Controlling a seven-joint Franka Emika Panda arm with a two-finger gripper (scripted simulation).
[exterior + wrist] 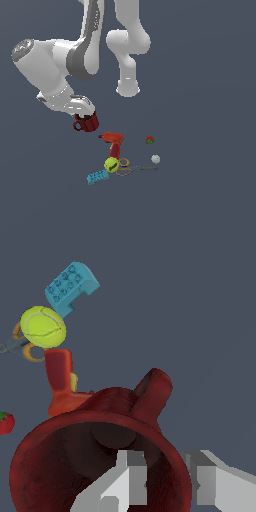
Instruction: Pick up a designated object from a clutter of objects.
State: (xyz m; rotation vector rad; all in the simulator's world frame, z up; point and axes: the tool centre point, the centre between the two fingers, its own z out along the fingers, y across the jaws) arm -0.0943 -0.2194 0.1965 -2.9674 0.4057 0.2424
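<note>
Mug (pixel 87 122) — dark red, cylindrical, with a loop handle — is seen in the exterior view directly under the white arm's gripper (pixel 84 114), to that view's left of the other items and apart from them. In the wrist view the mug (pixel 100 456) fills the lower part of the picture, its dark inside turned toward the camera and its handle (pixel 152 393) standing up from the far wall. The gripper (pixel 165 481) is clamped on the rim: one grey finger (pixel 127 481) is seen inside the mug, the other (pixel 205 481) outside the wall.

The rest of the clutter is grouped nearby: a red drill (pixel 113 141), a yellow-green tennis ball (pixel 111 164) touching the drill's lower end, a blue toothed block (pixel 97 177) just beside the ball, scissors (pixel 129 168) with orange loops, a white ball (pixel 155 159) and a small strawberry (pixel 149 140) — the last two set apart toward the exterior view's right.
</note>
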